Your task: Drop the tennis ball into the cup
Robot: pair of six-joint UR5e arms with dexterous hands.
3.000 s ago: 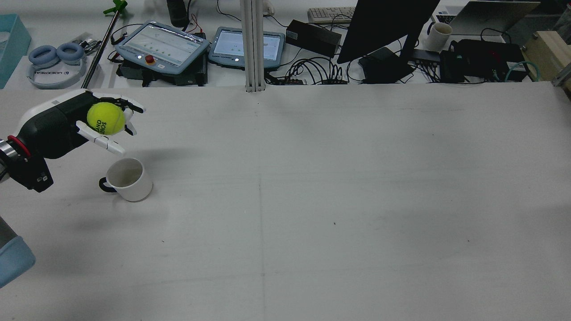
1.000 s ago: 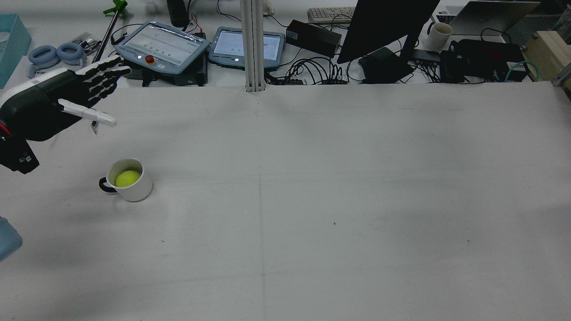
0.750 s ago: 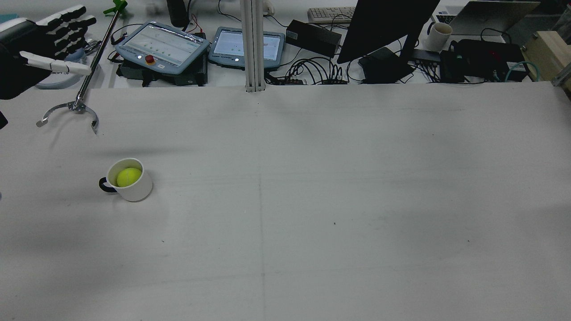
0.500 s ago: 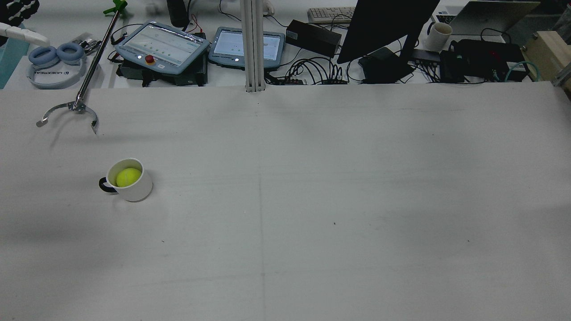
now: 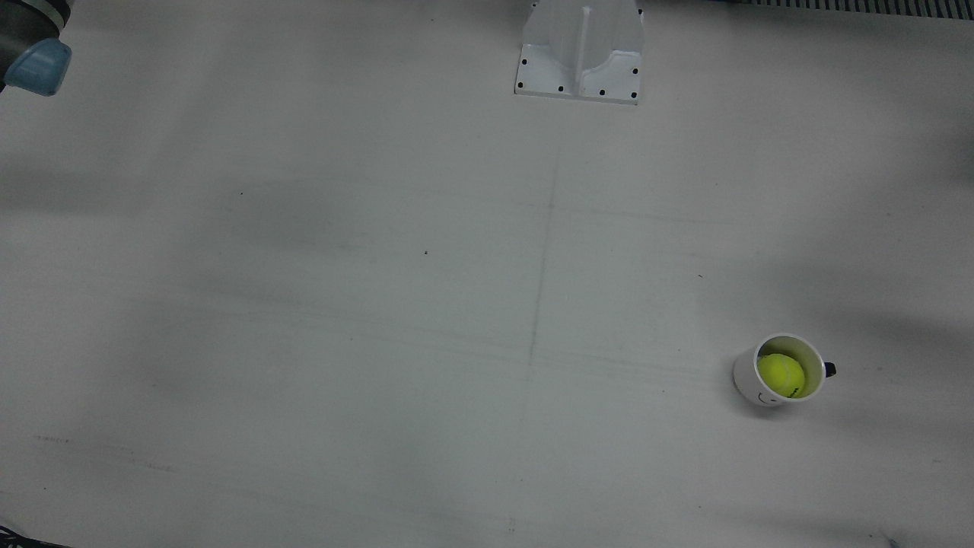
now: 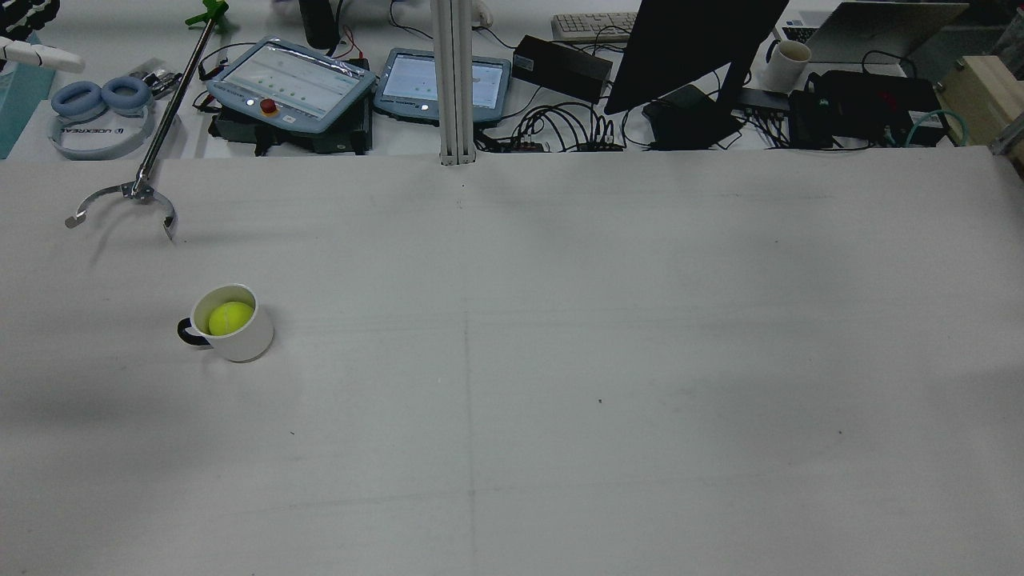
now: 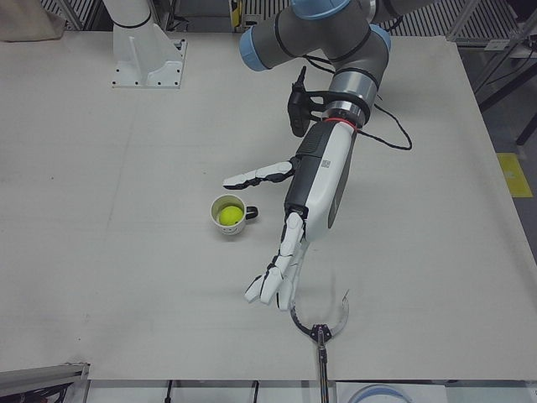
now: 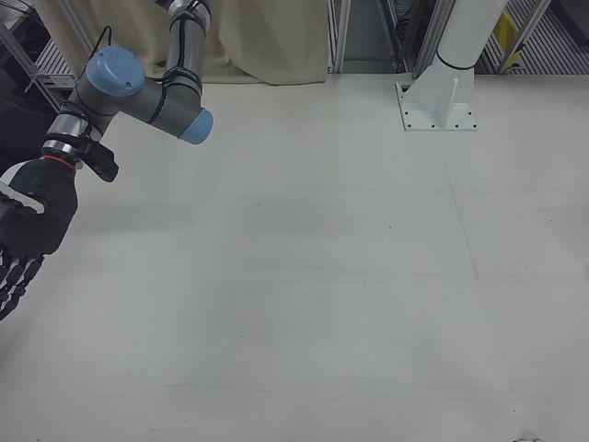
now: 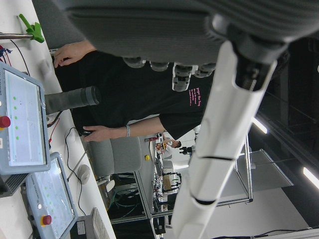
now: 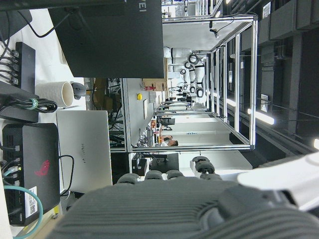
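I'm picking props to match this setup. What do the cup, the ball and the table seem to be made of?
Cup: smooth white glazed look with a dark handle, probably ceramic. Tennis ball: matte fuzzy yellow-green, likely felt over rubber. Table: flat matte off-white surface with faint scuffs, perhaps laminate or painted board.

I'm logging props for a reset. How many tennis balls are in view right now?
1. The tennis ball sits inside the white cup on the robot's left half of the table. No other shows; neither hand holds one.

Even, bright overhead light; soft shadows on the table (image 5: 304, 304); hand views blurred close up.
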